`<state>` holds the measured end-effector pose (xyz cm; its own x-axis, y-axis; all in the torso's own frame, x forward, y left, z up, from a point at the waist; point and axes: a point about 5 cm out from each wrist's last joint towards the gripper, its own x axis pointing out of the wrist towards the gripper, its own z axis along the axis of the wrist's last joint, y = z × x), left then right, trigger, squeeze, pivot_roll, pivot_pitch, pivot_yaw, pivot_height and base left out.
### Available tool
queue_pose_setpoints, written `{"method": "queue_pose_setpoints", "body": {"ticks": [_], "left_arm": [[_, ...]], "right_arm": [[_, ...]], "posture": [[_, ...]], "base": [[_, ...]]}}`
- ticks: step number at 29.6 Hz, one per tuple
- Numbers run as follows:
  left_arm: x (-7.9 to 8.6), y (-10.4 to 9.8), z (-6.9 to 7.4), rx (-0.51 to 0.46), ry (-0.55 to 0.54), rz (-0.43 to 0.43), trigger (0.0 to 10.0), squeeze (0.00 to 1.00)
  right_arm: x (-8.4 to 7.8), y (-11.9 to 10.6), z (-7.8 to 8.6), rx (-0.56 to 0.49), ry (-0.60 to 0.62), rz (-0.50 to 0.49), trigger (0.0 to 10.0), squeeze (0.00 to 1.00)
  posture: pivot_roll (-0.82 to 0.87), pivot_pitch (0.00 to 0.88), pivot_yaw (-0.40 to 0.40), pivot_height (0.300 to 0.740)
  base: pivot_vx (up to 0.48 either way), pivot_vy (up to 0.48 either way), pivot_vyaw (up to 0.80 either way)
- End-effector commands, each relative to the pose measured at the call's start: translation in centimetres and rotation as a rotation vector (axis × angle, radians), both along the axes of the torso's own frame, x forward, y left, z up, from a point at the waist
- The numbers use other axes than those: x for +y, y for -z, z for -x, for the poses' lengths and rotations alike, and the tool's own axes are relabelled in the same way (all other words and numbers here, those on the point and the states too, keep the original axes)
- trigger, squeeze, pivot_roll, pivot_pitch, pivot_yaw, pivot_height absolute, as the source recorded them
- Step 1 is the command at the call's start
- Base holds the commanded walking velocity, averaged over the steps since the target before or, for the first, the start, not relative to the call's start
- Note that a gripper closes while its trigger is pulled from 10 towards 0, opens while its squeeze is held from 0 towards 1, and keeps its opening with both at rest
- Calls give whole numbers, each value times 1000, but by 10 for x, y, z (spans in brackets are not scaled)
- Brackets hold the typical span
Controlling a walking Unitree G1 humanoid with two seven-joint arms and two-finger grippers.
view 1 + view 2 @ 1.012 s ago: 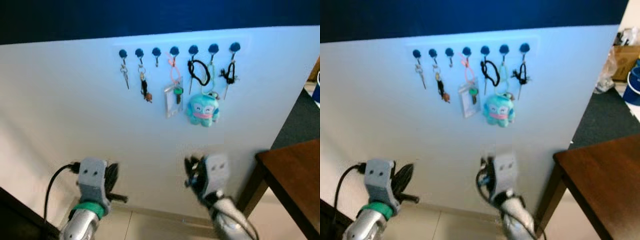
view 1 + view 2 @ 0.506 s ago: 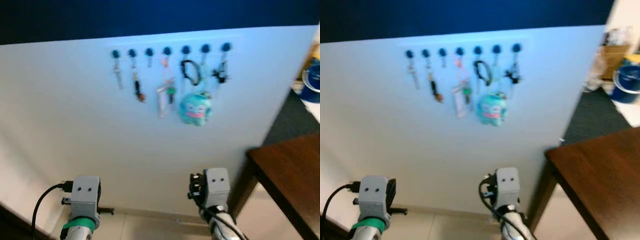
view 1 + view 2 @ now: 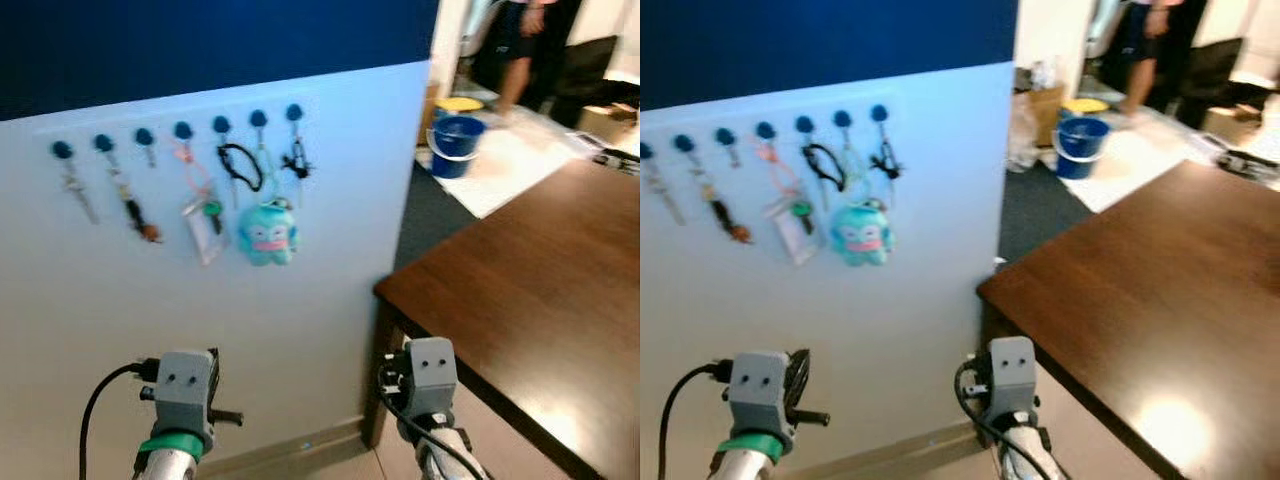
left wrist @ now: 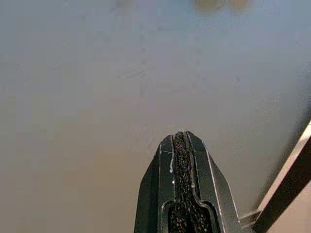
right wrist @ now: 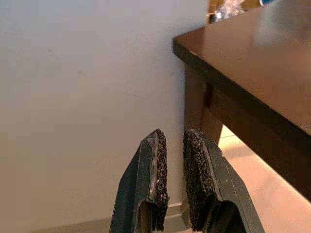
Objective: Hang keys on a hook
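White wall (image 3: 300, 300) — keys (image 3: 205, 215) hang above both tools

A white wall panel (image 3: 300, 290) is standing beside a dark wooden table (image 3: 540, 270); a blue bucket (image 3: 456, 146) is sitting beyond.
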<state>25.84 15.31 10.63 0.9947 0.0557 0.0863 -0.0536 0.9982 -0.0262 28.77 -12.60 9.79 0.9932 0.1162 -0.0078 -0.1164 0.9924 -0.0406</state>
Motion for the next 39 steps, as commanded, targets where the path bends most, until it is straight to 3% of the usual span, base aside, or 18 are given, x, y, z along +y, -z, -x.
{"method": "queue_pose_setpoints", "body": {"ticks": [1, 3, 7, 13, 17, 21, 24, 27, 32, 34, 36, 37, 39], "left_arm": [[3, -10, 2, -56, 44, 85, 10000, 0], [-1, -22, 2, -116, 111, 106, 10000, 0], [-4, -29, 3, -142, 150, 115, 10000, 0], [-9, -29, 3, -130, 174, 126, 10000, 0], [-10, -42, 7, -169, 223, 227, 10000, 0], [-14, -51, 7, -197, 254, 168, 10000, 0], [-8, -52, 2, -204, 191, 106, 10000, 0], [-4, -53, 1, -213, 164, 102, 10000, 0], [-3, -54, -1, -203, 156, 81, 10000, 0], [-4, -44, -4, -114, 146, -13, 10000, 0], [-4, -44, -4, -114, 146, -13, 10000, 0], [-5, -40, -4, -88, 141, -57, 10000, 0], [-3, -28, -5, -5, 114, -42, 10000, 0]], "right_arm": [[1, -4, 0, -25, -4, -10, 10000, 0], [0, -12, -2, -68, -13, -23, 10000, 0], [-2, -16, -3, -86, -17, -23, 10000, 0], [-5, -14, -2, -84, 0, -13, 10000, 0], [-8, -22, -5, -101, 24, -57, 10000, 0], [-6, -36, -5, -164, 14, -98, 10000, 0], [1, -54, -2, -268, -44, -99, 10000, 0], [4, -61, -1, -303, -68, -82, 10000, 0], [2, -47, 0, -256, -59, -34, 10000, 0], [-3, -29, 0, -175, -37, 2, 10000, 0], [-3, -29, 0, -175, -37, 2, 10000, 0], [-5, -22, 0, -144, -24, 8, 10000, 0], [-7, -12, 2, -99, -23, 7, 10000, 0]], "posture": [[-94, 84, 217, 740], [-92, 96, 221, 740], [-92, 96, 221, 740], [-101, 87, 223, 740], [-101, 92, 223, 740], [-99, 93, 220, 740], [-99, 93, 220, 740], [-106, 94, 221, 740], [-103, 94, 221, 740], [-99, 93, 222, 740], [-99, 93, 222, 740], [-99, 93, 222, 740], [-93, 96, 221, 740]], "base": [[0, 0, -800], [0, 0, -800], [0, 0, -800], [0, 0, -800], [0, 0, -800], [0, 0, -800], [0, 0, -800], [0, 0, -800], [0, 0, -800], [0, 0, -800], [0, 0, -800], [0, 0, -800], [0, 0, -800]]}}
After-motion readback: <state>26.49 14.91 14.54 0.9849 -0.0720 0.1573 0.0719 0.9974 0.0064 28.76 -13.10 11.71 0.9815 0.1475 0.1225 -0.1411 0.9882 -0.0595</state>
